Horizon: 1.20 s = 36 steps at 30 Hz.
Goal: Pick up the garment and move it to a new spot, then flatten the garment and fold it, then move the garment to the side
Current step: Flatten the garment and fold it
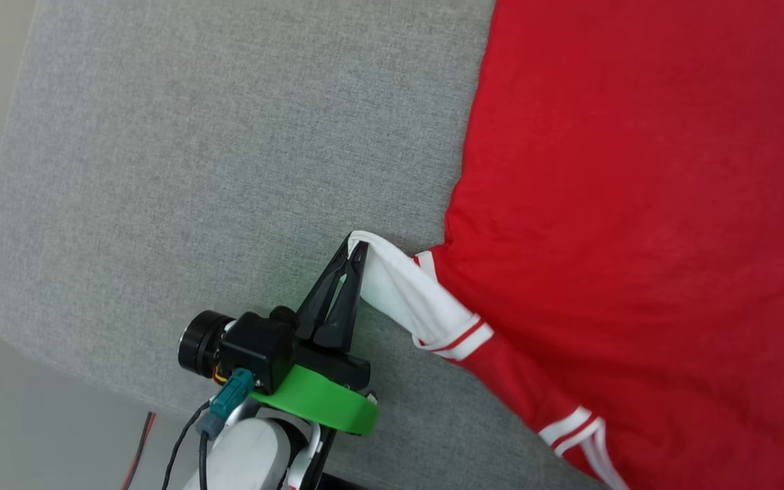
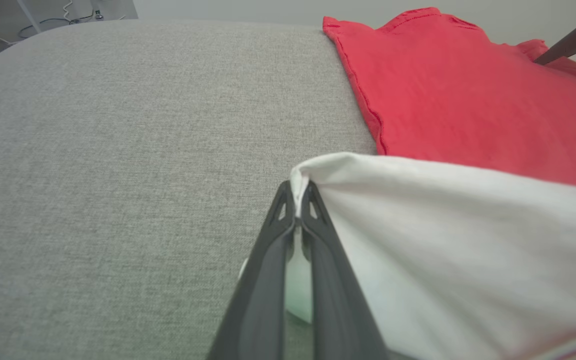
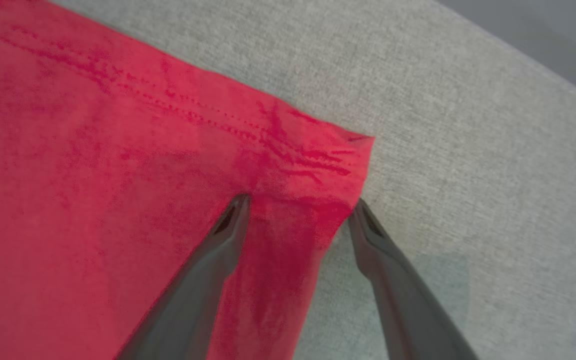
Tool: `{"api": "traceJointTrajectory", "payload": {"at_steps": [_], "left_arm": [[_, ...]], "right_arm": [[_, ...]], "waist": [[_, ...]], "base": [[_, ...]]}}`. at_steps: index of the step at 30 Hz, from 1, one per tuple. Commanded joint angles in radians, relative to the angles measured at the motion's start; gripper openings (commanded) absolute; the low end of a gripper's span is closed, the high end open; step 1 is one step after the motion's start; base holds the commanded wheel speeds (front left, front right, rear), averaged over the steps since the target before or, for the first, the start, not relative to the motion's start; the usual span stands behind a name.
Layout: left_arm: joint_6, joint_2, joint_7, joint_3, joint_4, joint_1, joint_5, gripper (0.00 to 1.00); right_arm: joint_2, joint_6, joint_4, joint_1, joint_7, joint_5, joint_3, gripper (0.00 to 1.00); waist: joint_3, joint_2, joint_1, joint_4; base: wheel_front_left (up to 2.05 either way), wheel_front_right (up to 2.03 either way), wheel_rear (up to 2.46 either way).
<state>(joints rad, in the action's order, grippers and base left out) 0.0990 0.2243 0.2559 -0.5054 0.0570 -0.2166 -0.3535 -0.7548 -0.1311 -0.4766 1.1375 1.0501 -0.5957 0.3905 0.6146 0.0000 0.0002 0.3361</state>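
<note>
Your left gripper [image 1: 356, 248] is pinched tight on the edge of the white sleeve [image 1: 405, 292], with the cloth caught right at the fingertips and the sleeve lifted a little off the table [image 1: 229, 170]. Your right gripper [image 3: 300, 202] stands wide apart and holds nothing. Its fingers straddle a hemmed corner of the shirt [image 1: 637, 204], one tip over the red cloth and the other over the grey just beside the edge (you cannot tell from here whether either tip touches).

The shirt lies on the right part of the table, its red body spread fairly smooth. The sleeve reaches out toward the bare grey area on the left. No lettering shows on the side facing up.

As a judgement, you look to be in the flattening step. The shirt is already down on the table, so the pick-up and move seem done, and the body is mostly flat. The sleeve is bunched and not yet laid out, and there are small wrinkles at the hem corner near the right fingers. No fold has been made, and the final move to the side is also left. Most of the task remains ahead of you.
</note>
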Motion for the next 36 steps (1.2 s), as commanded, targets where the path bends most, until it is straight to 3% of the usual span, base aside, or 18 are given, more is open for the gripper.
{"api": "traceJointTrajectory", "payload": {"at_steps": [1,5,7,8,17,21,31,36], "left_arm": [[-0.009,-0.008,0.006,0.012,-0.004,-0.014,0.010,0.00],[-0.025,-0.022,0.006,0.036,-0.012,-0.008,0.025,0.00],[-0.033,-0.027,0.006,0.047,-0.017,-0.003,0.031,0.00],[-0.037,-0.029,0.006,0.053,-0.020,-0.001,0.035,0.00],[-0.060,-0.039,0.006,0.091,-0.051,0.043,0.064,0.00],[-0.064,-0.036,0.006,0.107,-0.069,0.079,0.068,0.00],[-0.056,0.001,0.006,0.159,-0.098,0.204,0.066,0.00],[-0.051,0.020,0.006,0.173,-0.106,0.250,0.063,0.00]], "right_arm": [[-0.001,0.000,-0.013,-0.033,-0.001,-0.008,0.016,1.00],[-0.015,0.000,-0.032,-0.078,0.000,-0.036,0.030,1.00],[-0.024,0.000,-0.033,-0.088,-0.006,-0.047,0.031,0.03],[-0.030,0.000,-0.031,-0.091,-0.009,-0.050,0.034,0.00],[-0.028,0.000,-0.025,-0.050,-0.178,-0.047,0.016,0.00],[-0.064,0.000,0.009,-0.083,-0.272,-0.068,0.054,0.00],[-0.170,0.000,0.123,-0.354,-0.477,-0.187,0.122,0.00],[-0.215,0.000,0.179,-0.547,-0.550,-0.227,0.089,0.00]], "waist": [[0.033,0.0000,-0.0002,0.029],[0.027,0.0000,-0.0002,0.020],[0.022,0.0000,-0.0002,0.016],[0.018,0.0000,-0.0002,0.013],[-0.081,0.0000,-0.0002,-0.028],[-0.156,0.0000,-0.0002,-0.054],[-0.360,0.0000,-0.0002,-0.152],[-0.420,0.0000,-0.0002,-0.188]], "base": [[0.00,0.00,0.00],[0.00,0.00,0.00],[0.00,0.00,0.00],[0.00,0.00,0.00],[0.00,0.00,0.00],[0.00,0.00,0.00],[0.00,0.00,0.00],[0.00,0.00,0.00]]}}
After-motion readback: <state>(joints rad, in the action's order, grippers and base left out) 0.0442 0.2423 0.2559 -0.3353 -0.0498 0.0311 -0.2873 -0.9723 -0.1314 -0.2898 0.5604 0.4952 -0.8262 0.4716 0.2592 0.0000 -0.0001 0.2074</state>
